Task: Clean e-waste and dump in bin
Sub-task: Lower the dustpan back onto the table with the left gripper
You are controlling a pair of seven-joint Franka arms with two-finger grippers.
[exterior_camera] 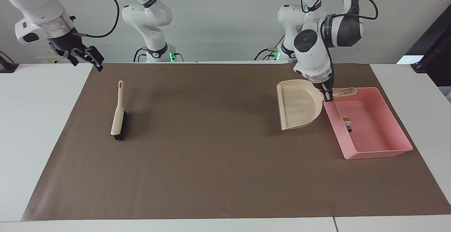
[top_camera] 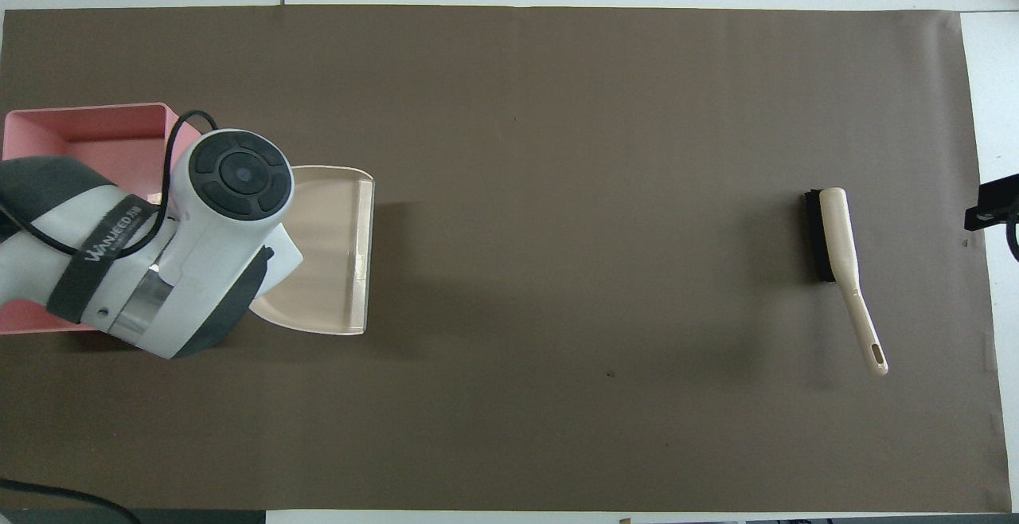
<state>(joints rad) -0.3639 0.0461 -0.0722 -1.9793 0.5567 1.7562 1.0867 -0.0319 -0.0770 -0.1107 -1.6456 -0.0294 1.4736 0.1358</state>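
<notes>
The e-waste (exterior_camera: 347, 122), two tiny pieces, lies inside the pink bin (exterior_camera: 378, 153) at the left arm's end of the table. My left gripper (exterior_camera: 327, 96) is shut on the handle of the beige dustpan (exterior_camera: 299, 108). It holds the pan level and low over the brown mat, beside the bin toward the table's middle. In the overhead view my left arm covers most of the bin (top_camera: 103, 150), the e-waste and the pan's handle, so only the pan's mouth (top_camera: 334, 261) shows. My right gripper (exterior_camera: 88, 62) hangs open and empty over the middle of the mat's edge at the right arm's end.
A beige hand brush (exterior_camera: 118, 114) with black bristles lies on the brown mat (exterior_camera: 218, 161) near the right arm's end; it also shows in the overhead view (top_camera: 832, 237). White tabletop (exterior_camera: 38, 126) borders the mat.
</notes>
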